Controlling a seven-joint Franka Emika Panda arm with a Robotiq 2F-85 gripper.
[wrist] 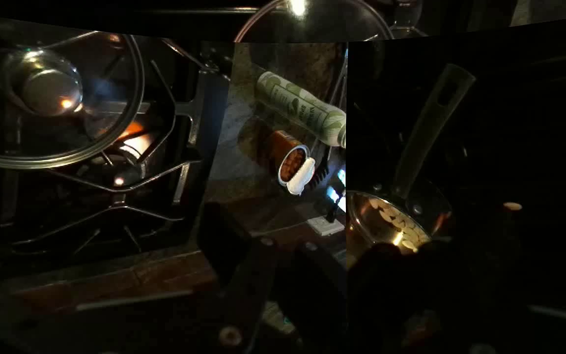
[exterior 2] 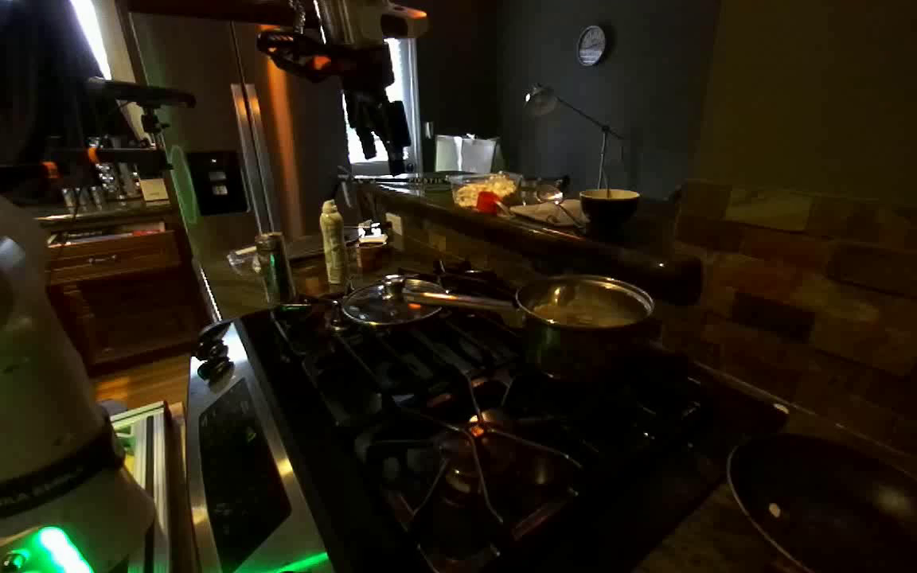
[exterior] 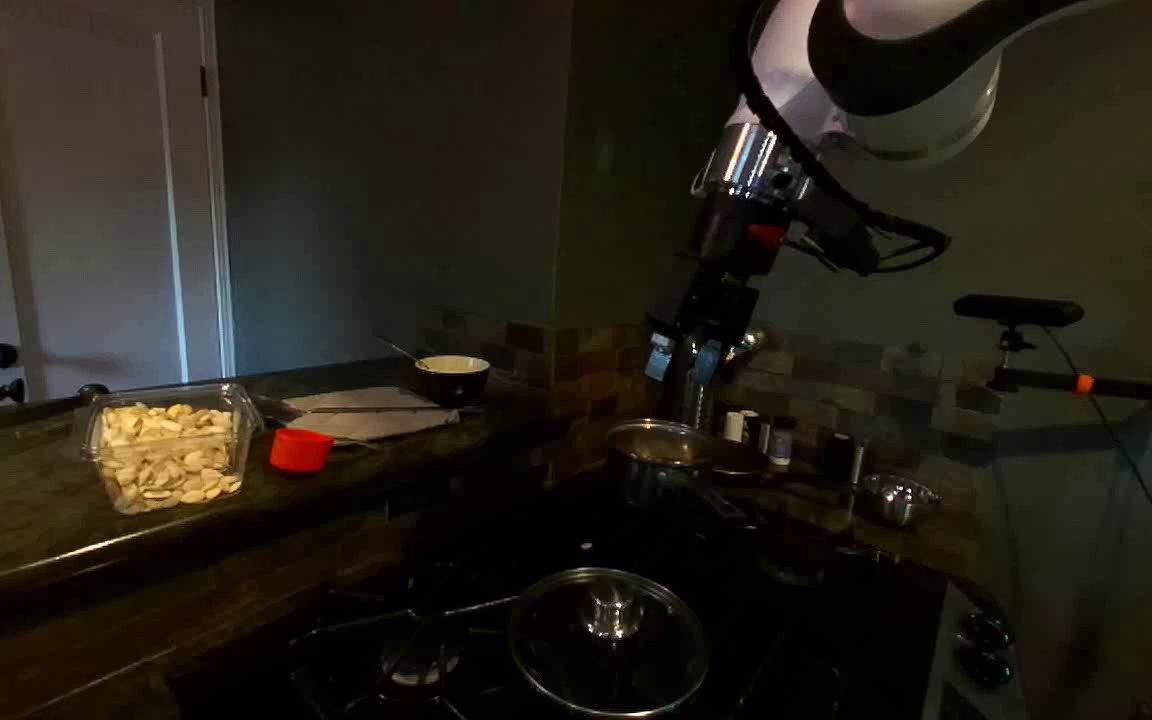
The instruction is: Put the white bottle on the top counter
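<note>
The white bottle (exterior 2: 333,243) stands upright on the lower counter beyond the cooktop in an exterior view. In the wrist view the white bottle (wrist: 302,108) shows its green label, cut off by a seam in the picture. The top counter (exterior: 26,520) is the raised dark ledge; it also shows in an exterior view (exterior 2: 626,259). My gripper (exterior: 682,375) hangs in the air, pointing down, and it also shows in an exterior view (exterior 2: 395,159). It is above and apart from the bottle. Its fingers (wrist: 290,248) are open. I see nothing held.
On the top counter are a clear tub of pale pieces (exterior: 171,450), a red cup (exterior: 299,450) and a bowl (exterior: 451,385). A pot (exterior 2: 586,342) and glass lid (exterior 2: 395,306) sit on the cooktop. An open can (wrist: 283,147) and a tall can (exterior 2: 274,267) flank the bottle.
</note>
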